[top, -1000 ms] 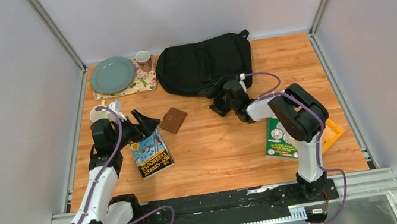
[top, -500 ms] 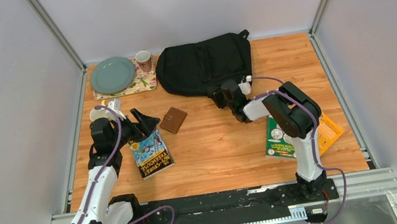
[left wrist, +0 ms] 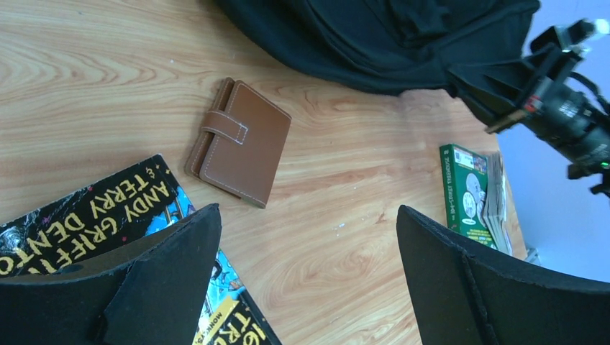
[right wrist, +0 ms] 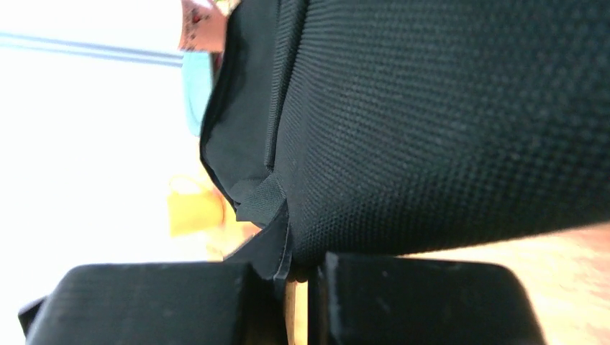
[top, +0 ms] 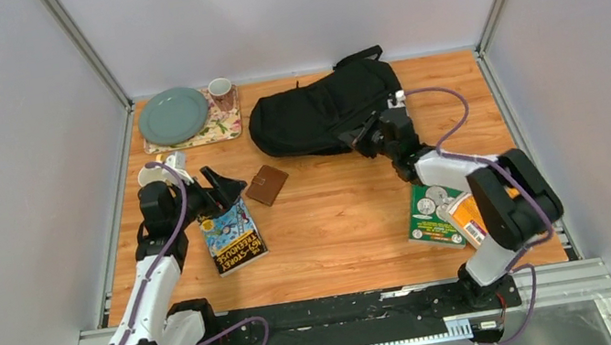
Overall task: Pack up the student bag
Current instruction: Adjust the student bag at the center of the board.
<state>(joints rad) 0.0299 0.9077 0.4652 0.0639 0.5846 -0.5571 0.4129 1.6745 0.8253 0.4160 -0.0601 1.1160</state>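
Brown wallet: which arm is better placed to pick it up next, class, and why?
Left, probably. The left gripper hovers open just beside the wallet, which lies ahead in its wrist view. The right gripper is farther off, shut on the student bag at its edge.

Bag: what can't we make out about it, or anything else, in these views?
Bag opening: top view shows only dark folds; right wrist is too close, all fabric.
Right wrist backdrop: blown out; yellow blob unidentifiable.
Green book: right arm covers part, top view.
Blue book: title cut by left jaws and frame edge, left wrist.
White object behind left arm, top view: mostly hidden, can't name.
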